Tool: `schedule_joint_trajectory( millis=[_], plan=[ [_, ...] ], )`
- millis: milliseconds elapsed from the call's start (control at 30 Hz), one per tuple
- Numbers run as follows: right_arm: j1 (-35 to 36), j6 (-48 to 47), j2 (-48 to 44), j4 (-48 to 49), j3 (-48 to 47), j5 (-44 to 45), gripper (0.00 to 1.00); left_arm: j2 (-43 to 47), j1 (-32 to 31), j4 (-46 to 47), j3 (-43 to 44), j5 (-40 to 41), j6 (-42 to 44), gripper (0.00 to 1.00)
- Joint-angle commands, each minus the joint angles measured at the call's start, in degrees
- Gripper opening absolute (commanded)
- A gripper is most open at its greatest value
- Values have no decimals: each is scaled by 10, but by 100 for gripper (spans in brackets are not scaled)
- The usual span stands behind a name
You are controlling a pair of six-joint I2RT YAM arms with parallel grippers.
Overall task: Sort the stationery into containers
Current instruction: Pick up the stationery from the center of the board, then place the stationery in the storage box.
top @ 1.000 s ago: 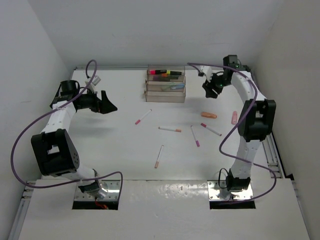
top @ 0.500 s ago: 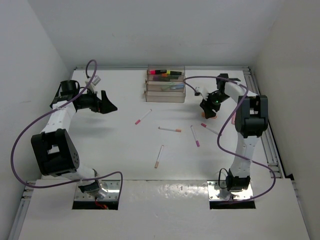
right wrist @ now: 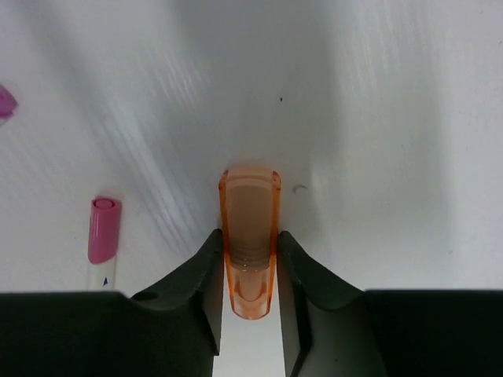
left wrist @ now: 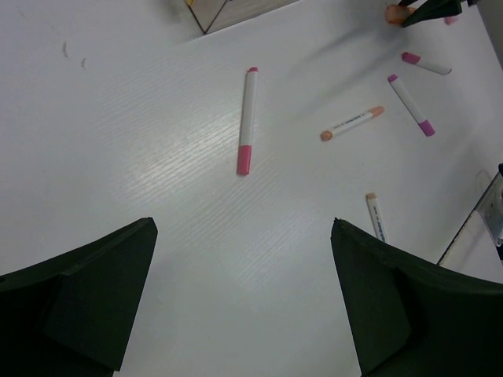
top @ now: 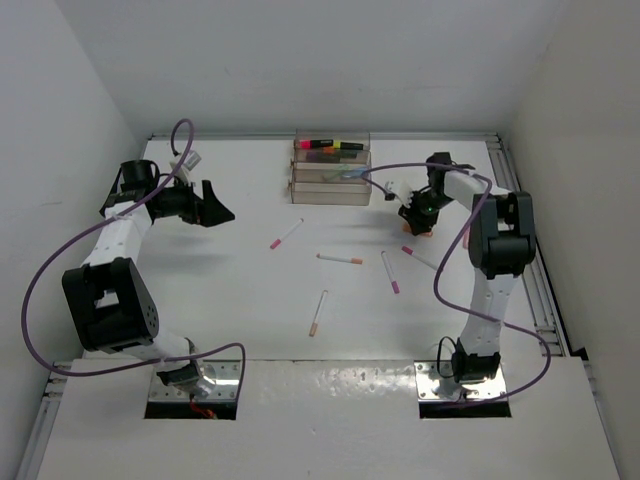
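Orange piece [right wrist: 250, 208] sits pinched in the right claw [right wrist: 250, 263], long axis pointing straight ahead; left claw [left wrist: 244, 290] gapes empty, well apart.

containers [left wrist: 236, 9]: cut by edge | pink-capped pen [right wrist: 103, 232]: body behind right tool [right wrist: 250, 239]

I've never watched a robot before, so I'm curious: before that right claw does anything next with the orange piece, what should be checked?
1. Orange piece centred in right gripper: ok.
2. Fingers touching both its sides: ok.
3. Piece lifted off the table: cannot tell.
4. Pink pen apart from the fingers: ok.
5. Left gripper open, empty, far from the right one: ok.
6. Free room in the trays: cannot tell.
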State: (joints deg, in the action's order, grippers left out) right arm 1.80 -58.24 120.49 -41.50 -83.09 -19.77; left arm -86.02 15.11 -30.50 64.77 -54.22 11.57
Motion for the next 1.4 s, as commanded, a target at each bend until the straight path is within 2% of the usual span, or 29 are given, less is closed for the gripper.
schedule_joint_trajectory(
  millis=[0,67,167,300,367,600,733,900,1367],
  plan=[
    [14,-5,-28,36,13,12,25,14,5,17,2,-12,8,100],
    [22,7,-44,37,4,8,16,17,4,15,2,-11,10,100],
    [40,49,-69,37,-49,-26,9,21,5,14,2,-10,13,100],
    [74,82,-66,43,-161,-43,7,16,4,32,-1,-20,1,100],
    [86,104,-52,86,-219,-40,7,7,4,41,0,-32,-15,100],
    [146,136,68,287,-307,8,3,7,4,71,-21,-38,-36,100],
    [162,144,133,315,-373,25,1,14,4,66,-28,-34,-24,100],
    [179,156,164,379,-373,33,2,8,6,61,-36,-34,-11,100],
    [221,197,207,439,-381,43,5,-6,10,59,-52,-41,1,100]
  ],
)
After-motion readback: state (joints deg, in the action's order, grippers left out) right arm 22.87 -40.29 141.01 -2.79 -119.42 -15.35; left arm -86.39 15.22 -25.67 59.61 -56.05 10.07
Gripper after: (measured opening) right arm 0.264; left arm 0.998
